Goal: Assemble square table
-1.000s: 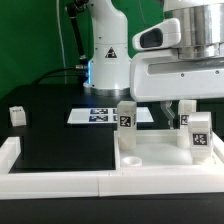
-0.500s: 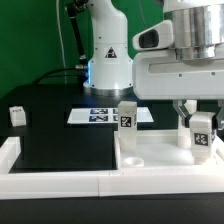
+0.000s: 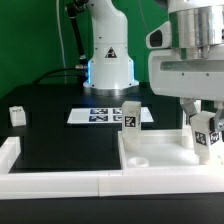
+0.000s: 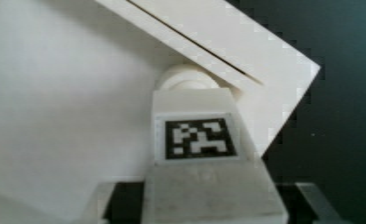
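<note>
Exterior view: the gripper (image 3: 204, 122) hangs at the exterior view's right, in the middle height of the frame. Its jaws are clamped on a leg (image 3: 208, 138), and the tag of this leg faces the camera. The leg is upright, over the right near corner of the top (image 3: 160, 160). The top lies low at the exterior view's right, with the rim up. The leg touches the top. A second leg (image 3: 131, 116) stands at the far left corner of the top. A third leg (image 3: 16, 115) lies well apart, at the exterior view's left edge. The marker board (image 3: 95, 117) lies behind the top, and white bars (image 3: 60, 182) run along the low edge.

Wrist view: the leg (image 4: 201, 140) fills the middle, held between the dark fingers (image 4: 123, 203) of the gripper (image 4: 201, 205). Just beyond its end a round socket (image 4: 194, 75) shows near a corner of the top (image 4: 73, 110).

I judge that the step in hand is to mount this leg at its corner. The next move is to go on turning the leg in its socket, then let go and grip it again.
</note>
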